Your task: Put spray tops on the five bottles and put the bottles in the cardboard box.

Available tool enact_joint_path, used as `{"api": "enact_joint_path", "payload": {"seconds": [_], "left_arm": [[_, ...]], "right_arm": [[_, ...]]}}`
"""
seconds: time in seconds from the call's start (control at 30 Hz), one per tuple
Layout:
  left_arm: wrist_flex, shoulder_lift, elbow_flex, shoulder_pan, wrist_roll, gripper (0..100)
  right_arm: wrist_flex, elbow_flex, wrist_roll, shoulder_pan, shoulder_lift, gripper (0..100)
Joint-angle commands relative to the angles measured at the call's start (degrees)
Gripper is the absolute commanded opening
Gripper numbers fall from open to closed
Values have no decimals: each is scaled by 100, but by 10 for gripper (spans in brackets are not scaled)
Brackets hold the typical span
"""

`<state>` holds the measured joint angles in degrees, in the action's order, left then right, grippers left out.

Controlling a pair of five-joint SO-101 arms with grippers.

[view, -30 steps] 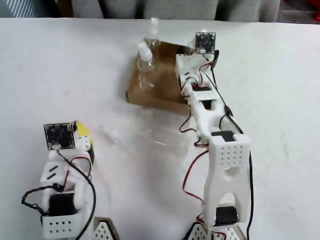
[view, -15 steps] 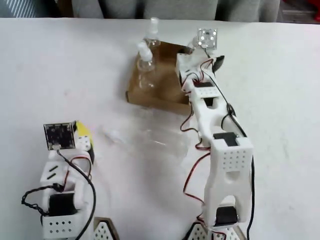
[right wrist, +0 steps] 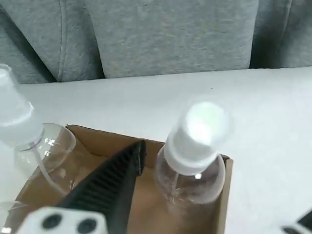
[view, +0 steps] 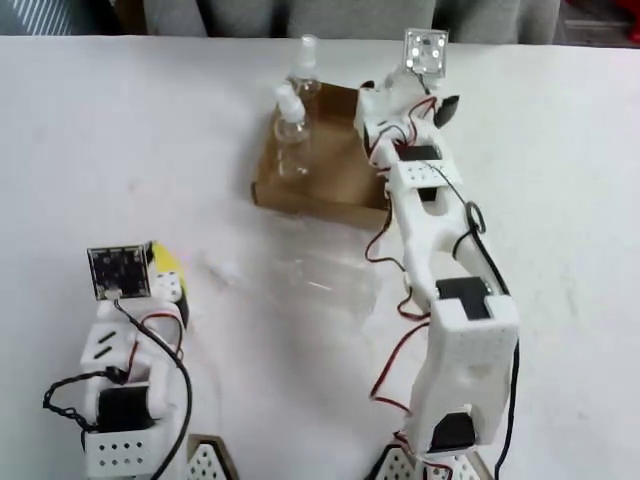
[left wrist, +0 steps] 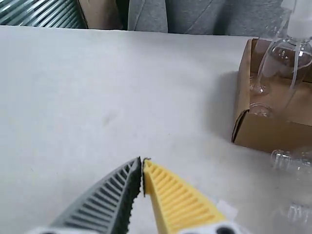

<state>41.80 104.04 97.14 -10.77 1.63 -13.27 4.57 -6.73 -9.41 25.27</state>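
white table (view: 120, 130), grey cloth (right wrist: 170, 34) behind; cardboard box (view: 320, 175) at the far side with capped bottles (view: 290, 125) upright inside.
right gripper (view: 410, 100) spread wide either side of the corner bottle (right wrist: 194, 161), not pinching it; left gripper (left wrist: 142, 165) clenched on nothing, well apart from the box. probably light, thin-walled, slick clear plastic: best taken at the neck under the spray top (right wrist: 197, 129). uncapped bottles (view: 320, 280) lying on the table, hard to count against white; second right jaw cut off.

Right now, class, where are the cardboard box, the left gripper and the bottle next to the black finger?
cardboard box (view: 325, 180), high view, bare floor.
left gripper (left wrist: 142, 163), left wrist view, between its closed tips.
bottle (right wrist: 201, 127), right wrist view, its white cap.
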Motion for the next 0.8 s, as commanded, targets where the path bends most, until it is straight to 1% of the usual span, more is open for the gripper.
{"api": "enact_joint_path", "payload": {"seconds": [0.0,0.4,0.67,0.7,0.77], "left_arm": [[-97,75,-18,-101,-255,21],[-88,75,-18,-101,-299,21],[-79,75,-18,-101,-299,21],[-70,75,-18,-101,-299,21],[-70,75,-18,-101,-299,21]], "right_arm": [[-655,132,-26,66,-778,484],[-3741,167,9,75,-2396,483],[-5648,158,-9,22,-3125,482],[-5842,158,-9,31,-3187,478],[-6237,149,-9,57,-3284,437]]}}
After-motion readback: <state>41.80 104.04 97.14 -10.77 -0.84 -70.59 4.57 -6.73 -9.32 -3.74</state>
